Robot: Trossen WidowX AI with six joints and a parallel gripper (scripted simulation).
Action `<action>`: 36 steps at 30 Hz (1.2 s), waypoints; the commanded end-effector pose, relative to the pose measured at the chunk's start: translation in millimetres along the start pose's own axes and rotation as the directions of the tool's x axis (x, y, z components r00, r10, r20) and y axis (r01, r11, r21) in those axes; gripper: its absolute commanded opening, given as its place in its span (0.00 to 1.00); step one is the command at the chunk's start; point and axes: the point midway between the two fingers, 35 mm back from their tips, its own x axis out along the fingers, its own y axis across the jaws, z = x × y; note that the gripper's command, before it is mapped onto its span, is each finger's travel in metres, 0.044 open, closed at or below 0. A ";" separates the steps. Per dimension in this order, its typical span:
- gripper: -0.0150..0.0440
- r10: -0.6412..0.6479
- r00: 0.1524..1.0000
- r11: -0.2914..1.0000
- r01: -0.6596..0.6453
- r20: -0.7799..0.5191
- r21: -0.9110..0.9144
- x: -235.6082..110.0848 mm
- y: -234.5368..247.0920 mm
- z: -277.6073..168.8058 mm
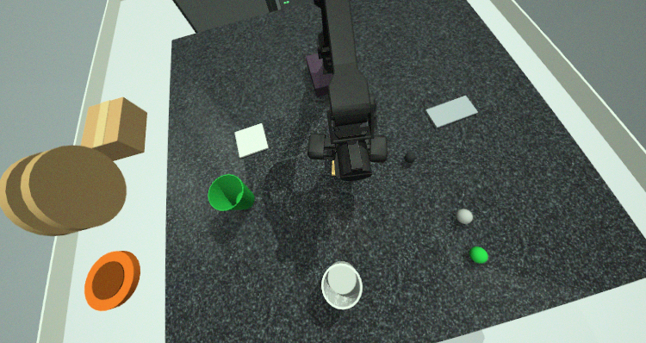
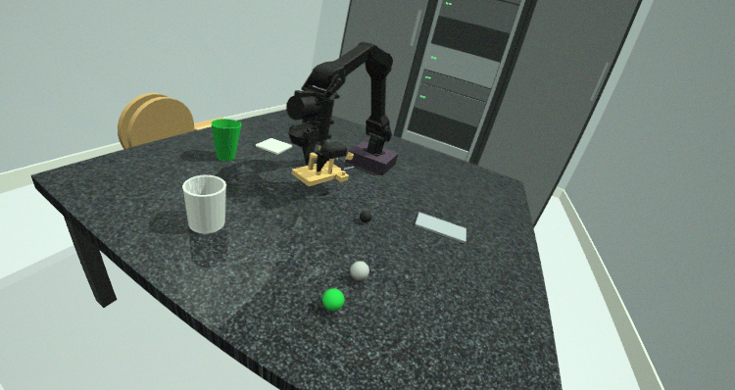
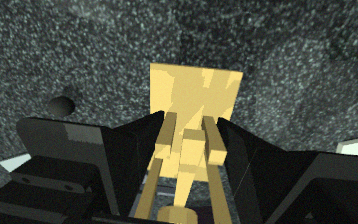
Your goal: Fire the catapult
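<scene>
The tan wooden catapult [image 1: 333, 166] [image 2: 318, 175] [image 3: 195, 92] stands on the dark table, near the middle. My gripper [image 1: 347, 165] [image 2: 322, 163] [image 3: 190, 118] reaches down over it, and its fingers are shut on the catapult's upright frame from both sides. The arm hides most of the catapult in the overhead view. A black ball [image 1: 409, 157] [image 2: 365, 216] [image 3: 61, 106] lies on the table close beside the catapult. A white ball [image 1: 464, 216] [image 2: 359, 269] and a green ball [image 1: 478, 254] [image 2: 332, 299] lie farther toward the front. The white mug [image 1: 339, 302] [image 2: 204, 210] stands upright near the front edge.
A green cup [image 1: 230, 193] [image 2: 225, 139], a white tile [image 1: 251, 140] [image 2: 273, 145] and a grey tile [image 1: 451, 110] [image 2: 441, 226] are on the table. The arm's purple base [image 1: 316, 71] [image 2: 377, 161] stands behind the catapult. A cardboard box [image 1: 114, 126], wooden discs [image 1: 63, 190] [image 2: 154, 120] and an orange ring [image 1: 131, 268] are off the left side.
</scene>
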 end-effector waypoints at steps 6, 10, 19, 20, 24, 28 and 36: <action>0.25 0.002 1.000 0.995 -0.001 0.007 -0.095 -0.2 -29.9 29.0; 0.25 0.002 1.000 0.995 -0.001 0.007 -0.095 0.1 -29.9 29.0; 0.25 0.002 1.000 0.995 -0.001 0.007 -0.096 13.4 -29.4 30.2; 0.25 0.002 1.000 0.995 -0.001 0.007 -0.096 15.0 -29.4 30.4; 0.25 0.002 1.000 0.995 -0.001 0.007 -0.096 21.6 -29.1 30.7; 0.25 0.002 1.000 0.995 -0.001 0.007 -0.096 28.1 -28.9 31.0; 0.25 0.002 1.000 0.995 -0.001 0.007 -0.096 41.2 -28.5 31.0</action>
